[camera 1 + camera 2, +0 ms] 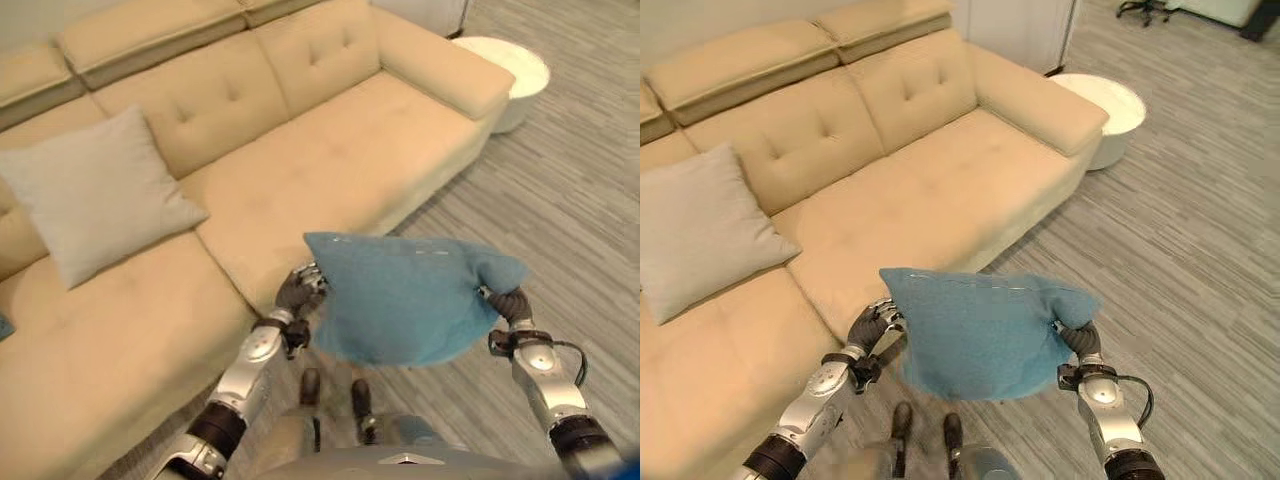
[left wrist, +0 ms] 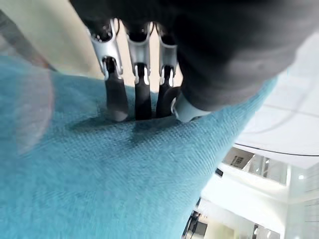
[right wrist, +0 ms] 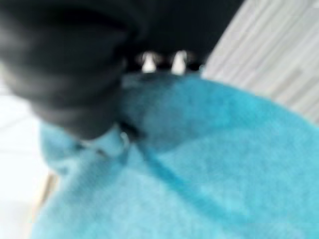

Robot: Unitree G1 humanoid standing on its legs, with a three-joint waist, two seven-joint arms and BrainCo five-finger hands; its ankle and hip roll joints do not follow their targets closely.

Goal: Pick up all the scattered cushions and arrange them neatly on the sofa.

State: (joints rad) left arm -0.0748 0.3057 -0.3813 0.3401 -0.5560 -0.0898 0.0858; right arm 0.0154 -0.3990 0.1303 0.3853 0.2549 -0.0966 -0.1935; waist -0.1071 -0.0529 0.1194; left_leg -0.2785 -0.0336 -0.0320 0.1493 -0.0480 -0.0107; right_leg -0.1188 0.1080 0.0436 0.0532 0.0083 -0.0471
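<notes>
**Operator:** Cushion status first. Where is it, and who has it?

**Spotter:** Your blue cushion hangs in the air just in front of the sofa, off the front edge of the seat and above the grey striped floor. You hold it from both ends. Your left hand has its fingers curled down onto the weave at one edge, with the thumb pinching from the other side. Your right hand is bunched round the opposite corner, and the fabric gathers into a knot where it grips.

**Operator:** How will it handle?

**Spotter:** I'd judge it light and very soft. It sags between your two hands and the corner crumples under the grip, so expect no stiffness. The coarse weave should give decent friction, so slipping looks unlikely. Keep hold of the two opposite edges as you do now; a one-corner hold would probably let it droop and swing.

**Operator:** Where should it go?

**Spotter:** A grey cushion already leans against the sofa's backrest, toward its far left section. The seat beside it, toward the sofa's armrest, is free, so propping yours against the backrest there would look tidy. A white round stool stands beyond the armrest, close against it.

**Operator:** Any labels or writing?

**Spotter:** None that I can read on the cushions or the sofa.
</notes>
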